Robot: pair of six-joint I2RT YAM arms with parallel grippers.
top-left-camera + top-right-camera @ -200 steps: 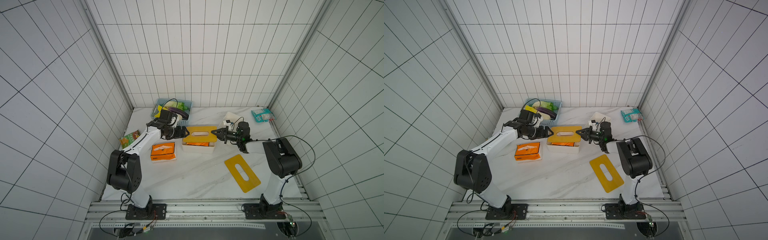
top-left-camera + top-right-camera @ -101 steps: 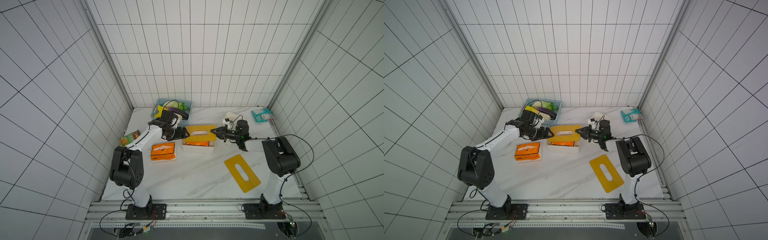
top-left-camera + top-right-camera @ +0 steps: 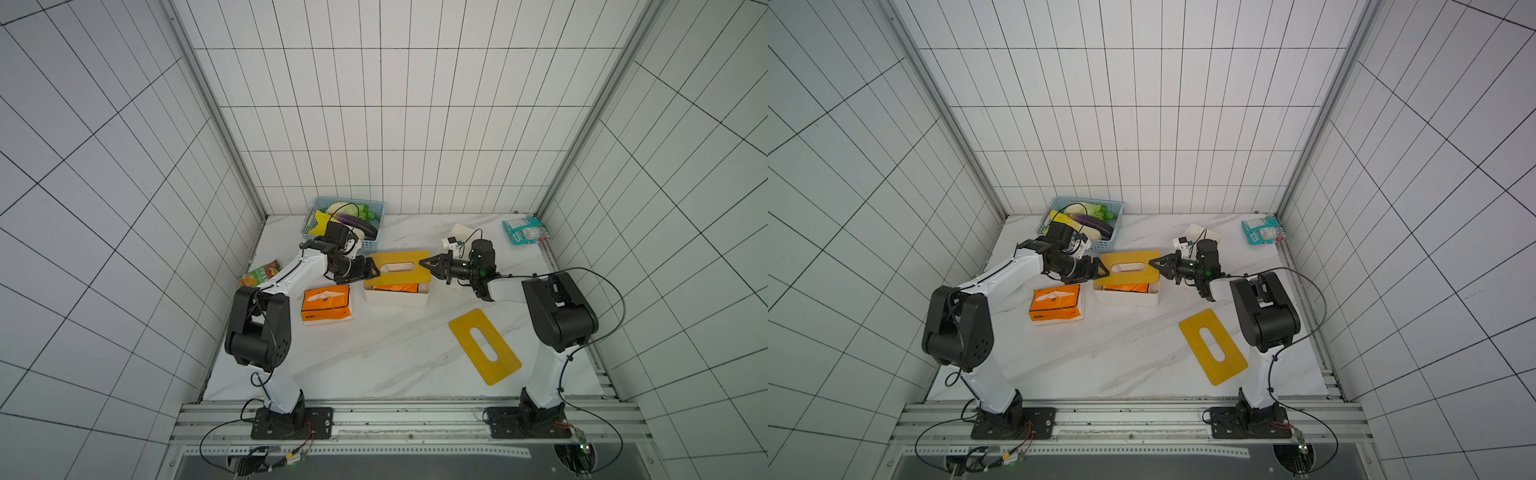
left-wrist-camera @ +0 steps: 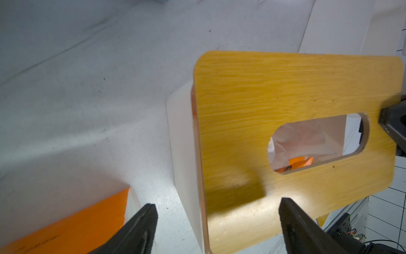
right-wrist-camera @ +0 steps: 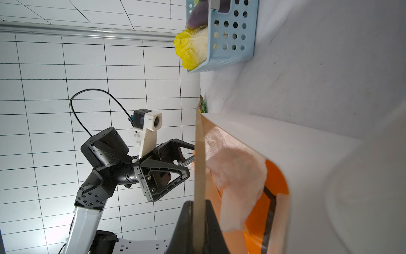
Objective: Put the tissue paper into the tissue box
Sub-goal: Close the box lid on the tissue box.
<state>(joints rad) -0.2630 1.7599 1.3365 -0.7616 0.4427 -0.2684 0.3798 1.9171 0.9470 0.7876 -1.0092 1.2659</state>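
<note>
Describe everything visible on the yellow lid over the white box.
The yellow lid is a flat, wood-grained board with rounded corners and oval slot. It sits tilted over the white box, unseated; tissue shows through the slot. The right pincer is shut on one edge; the left pincer is open at the other.

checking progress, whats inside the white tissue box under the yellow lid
An orange tissue pack sits in the white tissue box, with a crumpled tissue bunched above it, seen through the slot. The yellow lid hides the rest of the inside.
</note>
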